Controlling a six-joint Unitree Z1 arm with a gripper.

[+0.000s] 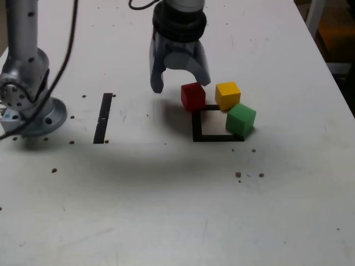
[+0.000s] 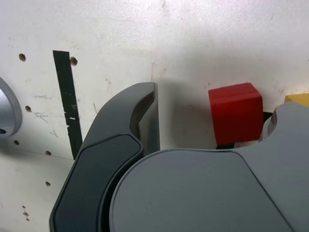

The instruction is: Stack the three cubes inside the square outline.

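Observation:
Three cubes sit around the square outline of black tape. The red cube rests on its far corner towards the exterior view's left. On the far corner towards that view's right is the yellow cube. The green cube covers the outline's side on the exterior view's right, turned at an angle. My gripper hangs open just behind and above the red cube, holding nothing. In the wrist view the red cube lies between the spread fingers, nearer one of them, and a sliver of the yellow cube shows.
A straight black tape strip lies on the white table towards the exterior view's left. The arm's grey base with a cable stands beyond it at the far left. Small dark holes dot the table. Its edge runs along the right.

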